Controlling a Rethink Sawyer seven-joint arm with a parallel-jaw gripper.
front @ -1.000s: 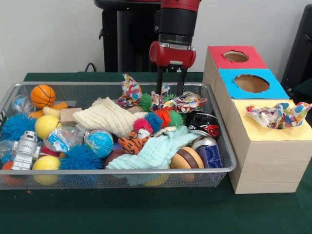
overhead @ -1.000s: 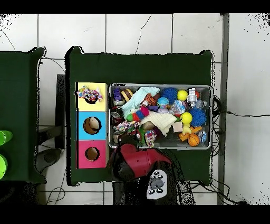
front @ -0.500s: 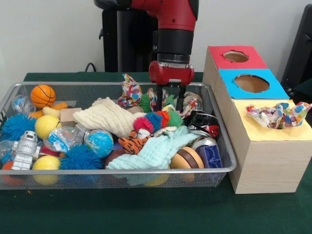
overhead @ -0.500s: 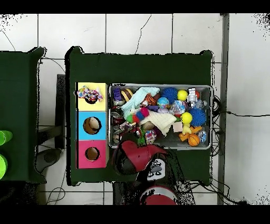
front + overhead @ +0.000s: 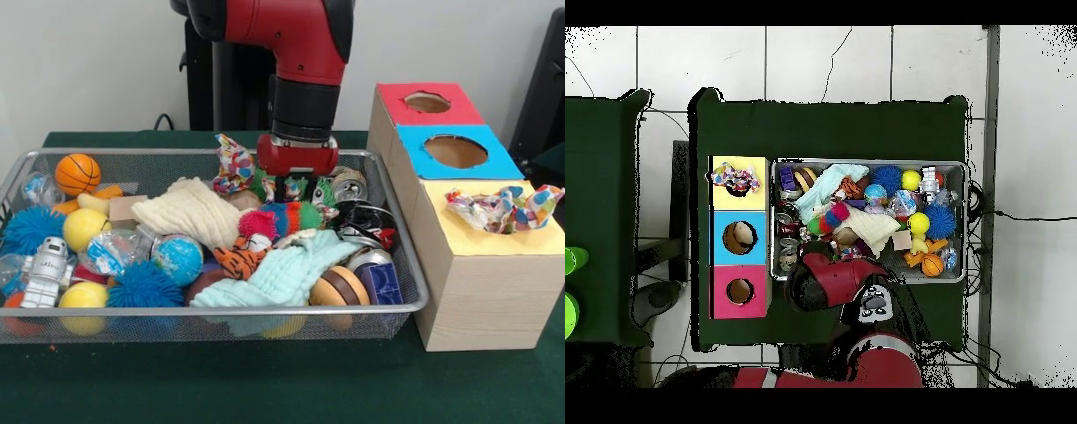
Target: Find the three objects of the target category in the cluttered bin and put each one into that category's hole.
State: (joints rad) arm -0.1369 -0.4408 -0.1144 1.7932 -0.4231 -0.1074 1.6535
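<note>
Tool [image 5: 297,187] down in wire bin [image 5: 402,265], amid clutter by patterned cloth [image 5: 231,164]; tips buried, open/closed can't tell. Another patterned cloth [image 5: 503,208] on yellow hole.

Gripper tips buried in bin clutter

The gripper [image 5: 297,187] fingertips are sunk among toys; overhead, the bin [image 5: 963,200] near edge is covered by the arm [image 5: 835,285].

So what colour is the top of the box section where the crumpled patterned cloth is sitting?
Yellow, clearest in the front view, under the cloth.
</note>
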